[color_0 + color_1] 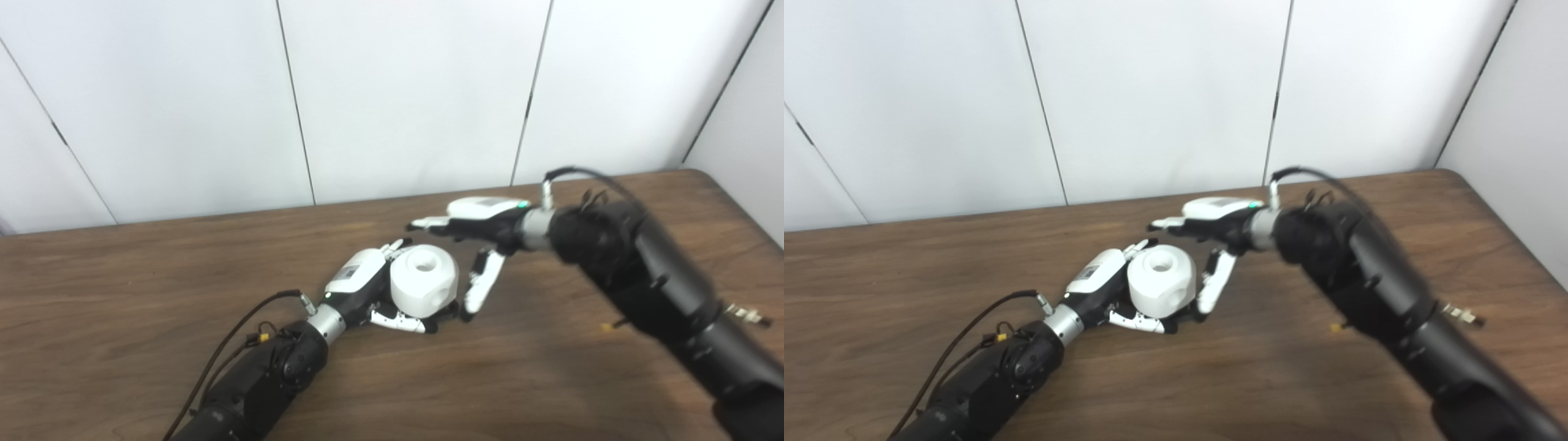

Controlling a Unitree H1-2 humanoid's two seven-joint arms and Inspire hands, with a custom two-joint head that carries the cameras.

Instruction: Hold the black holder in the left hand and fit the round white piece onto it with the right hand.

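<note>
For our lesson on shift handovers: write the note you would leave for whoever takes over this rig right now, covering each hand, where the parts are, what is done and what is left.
Left hand: low over the table, shut on the round white piece, hole facing up.
Right hand: open, empty, raised just right of the piece, one finger pointing down beside it, seemingly not touching.
Black holder: only a dark sliver shows under the piece; cannot tell if it is seated.
Done: apparently, piece placed at the left hand.
Left: check the fit, press it home if needed.

A plain white round piece (425,280) and black-and-white hands sit over a dark brown wood-grain table (122,294).
</note>
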